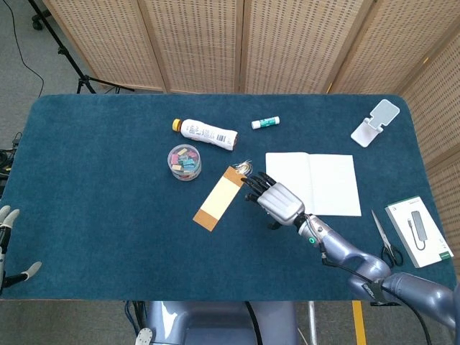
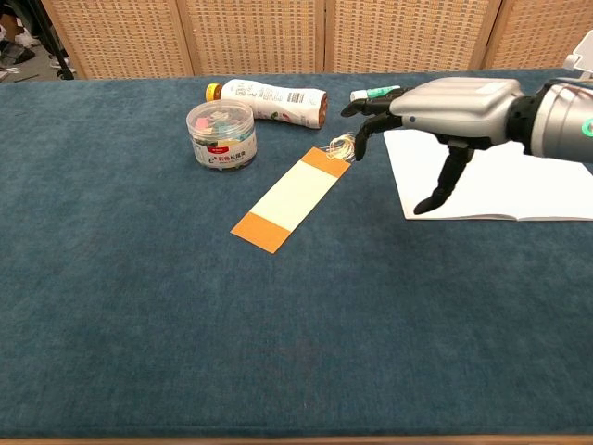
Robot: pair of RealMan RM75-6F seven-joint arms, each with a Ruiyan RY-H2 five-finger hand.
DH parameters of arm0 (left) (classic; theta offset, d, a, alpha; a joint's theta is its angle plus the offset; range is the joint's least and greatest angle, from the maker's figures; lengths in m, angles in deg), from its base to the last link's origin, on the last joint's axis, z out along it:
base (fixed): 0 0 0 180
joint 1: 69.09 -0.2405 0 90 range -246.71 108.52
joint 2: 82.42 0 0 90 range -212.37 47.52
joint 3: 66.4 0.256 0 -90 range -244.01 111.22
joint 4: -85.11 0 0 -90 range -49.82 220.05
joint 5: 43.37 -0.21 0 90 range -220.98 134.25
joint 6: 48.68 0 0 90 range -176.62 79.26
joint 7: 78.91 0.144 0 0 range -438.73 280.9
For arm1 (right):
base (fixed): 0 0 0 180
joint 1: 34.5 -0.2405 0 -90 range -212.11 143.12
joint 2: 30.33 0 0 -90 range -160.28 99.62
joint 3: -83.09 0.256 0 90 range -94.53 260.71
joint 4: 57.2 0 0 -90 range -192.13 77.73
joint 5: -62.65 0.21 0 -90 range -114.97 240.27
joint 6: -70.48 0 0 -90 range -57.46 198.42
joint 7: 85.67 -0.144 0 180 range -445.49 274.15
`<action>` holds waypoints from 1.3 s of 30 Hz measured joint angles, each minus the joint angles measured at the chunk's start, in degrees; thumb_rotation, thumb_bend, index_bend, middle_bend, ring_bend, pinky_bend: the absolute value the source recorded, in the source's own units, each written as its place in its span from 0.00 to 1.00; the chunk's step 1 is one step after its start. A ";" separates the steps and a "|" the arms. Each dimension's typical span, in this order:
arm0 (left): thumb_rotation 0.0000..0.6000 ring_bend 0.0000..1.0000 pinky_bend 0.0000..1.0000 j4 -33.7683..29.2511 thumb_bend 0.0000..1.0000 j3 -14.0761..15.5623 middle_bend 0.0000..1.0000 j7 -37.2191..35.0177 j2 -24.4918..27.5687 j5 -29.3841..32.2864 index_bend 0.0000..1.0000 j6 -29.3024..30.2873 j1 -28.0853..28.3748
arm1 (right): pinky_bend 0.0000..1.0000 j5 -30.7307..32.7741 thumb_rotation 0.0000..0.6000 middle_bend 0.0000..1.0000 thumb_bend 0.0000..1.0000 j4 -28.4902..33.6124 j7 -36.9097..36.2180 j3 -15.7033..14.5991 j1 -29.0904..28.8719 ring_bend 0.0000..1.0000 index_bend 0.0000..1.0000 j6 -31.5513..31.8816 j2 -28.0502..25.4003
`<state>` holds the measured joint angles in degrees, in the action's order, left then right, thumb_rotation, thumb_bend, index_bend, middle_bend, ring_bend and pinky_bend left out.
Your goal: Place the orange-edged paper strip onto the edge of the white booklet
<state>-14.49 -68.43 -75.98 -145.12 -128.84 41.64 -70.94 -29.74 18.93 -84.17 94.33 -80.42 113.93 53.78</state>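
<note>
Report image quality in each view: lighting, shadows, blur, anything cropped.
Head view: even, soft light, no glare; right hand sharp, with only a faint shadow on the table; left hand cropped at the frame edge. Chest view: right hand large and slightly soft; white booklet cut off at the right edge; paper strip crisp.

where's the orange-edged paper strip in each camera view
Head view: the paper strip lies slantwise a little left of centre, just left of the right hand.
Chest view: the paper strip lies slantwise near the centre, its tasselled end under the right hand's fingertips.
Shared landmark: the clear tub of clips sits just up and left of the strip in both.
</note>
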 measured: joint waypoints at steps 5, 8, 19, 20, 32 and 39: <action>1.00 0.00 0.00 0.10 0.00 -0.12 0.00 -0.14 0.08 0.48 0.00 -0.60 0.30 | 0.00 2.57 1.00 0.00 0.04 -5.12 2.21 1.00 -2.85 0.00 0.27 -1.57 5.53; 1.00 0.00 0.00 0.18 0.00 -0.15 0.00 -0.35 0.17 0.67 0.00 -0.88 0.41 | 0.00 4.71 1.00 0.00 0.05 -8.16 4.42 1.74 -4.47 0.00 0.27 -2.61 8.66; 1.00 0.00 0.00 0.37 0.00 -0.26 0.00 -1.73 0.71 1.24 0.00 -1.66 0.76 | 0.00 15.70 1.00 0.00 0.09 -18.15 13.30 5.68 -9.90 0.00 0.27 -6.32 18.17; 1.00 0.00 0.00 0.39 0.00 -0.29 0.00 -1.91 0.76 1.33 0.00 -1.64 0.75 | 0.00 16.41 1.00 0.00 0.09 -18.59 13.99 5.82 -10.34 0.00 0.27 -6.68 18.65; 1.00 0.00 0.00 0.34 0.00 -0.50 0.00 -3.16 1.33 2.25 0.00 -2.38 1.00 | 0.00 17.44 1.00 0.00 0.05 -19.92 14.78 4.23 -13.10 0.00 0.27 -7.44 21.04; 1.00 0.00 0.00 0.33 0.00 -0.46 0.00 -3.35 1.44 2.38 0.00 -2.44 1.00 | 0.00 16.06 1.00 0.00 0.08 -22.02 15.29 2.70 -15.16 0.00 0.27 -7.79 21.93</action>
<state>-14.16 -68.89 -79.33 -143.68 -126.46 39.20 -69.94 -13.69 -3.09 -68.87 97.03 -95.58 106.14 75.71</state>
